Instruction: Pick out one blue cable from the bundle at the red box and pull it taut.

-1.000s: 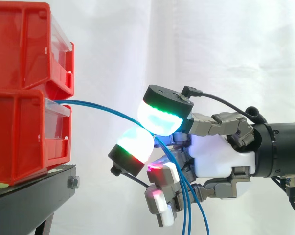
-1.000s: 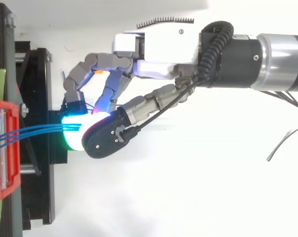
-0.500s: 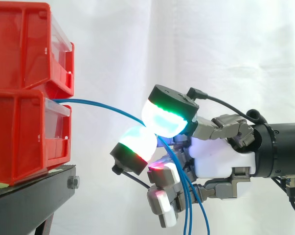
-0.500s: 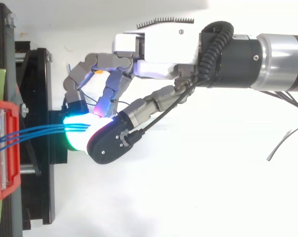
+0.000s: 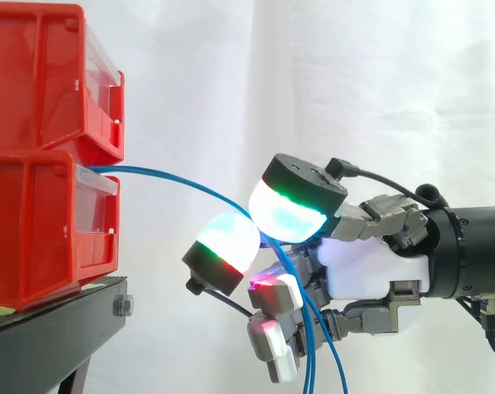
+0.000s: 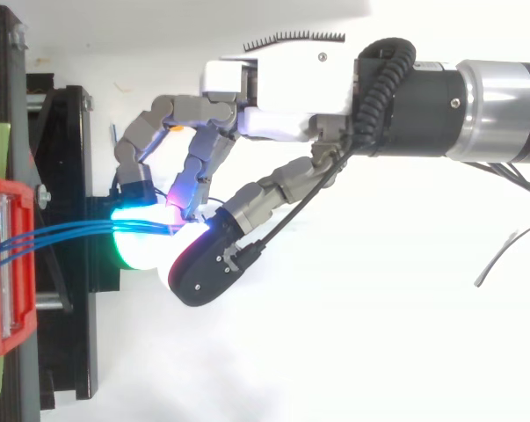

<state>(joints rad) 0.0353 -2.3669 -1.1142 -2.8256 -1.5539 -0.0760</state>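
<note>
Several thin blue cables (image 5: 173,178) leave the front of the lower red box (image 5: 42,222) and arc down to the right, still slack. In the top view the blue cables (image 6: 71,232) run from the red box (image 6: 5,264) into the hand (image 6: 282,79). The hand (image 5: 370,267) sits right of the box with bent fingers. Its thumb pad (image 5: 292,209) glows green and cyan above the cables, and a finger pad (image 5: 224,246) lies below them. A gap shows between the two pads. The cables pass through it, then drop in front of the palm.
A second red bin (image 5: 42,74) is stacked on the lower one. Both rest on a black stand (image 5: 50,328) at the left, before a white curtain. The arm comes in from the right edge at the height of the cables.
The thumb pad has swung right and away from the finger pad, widening the gap around the cables. The other fingers, the arm and the cables have barely moved.
</note>
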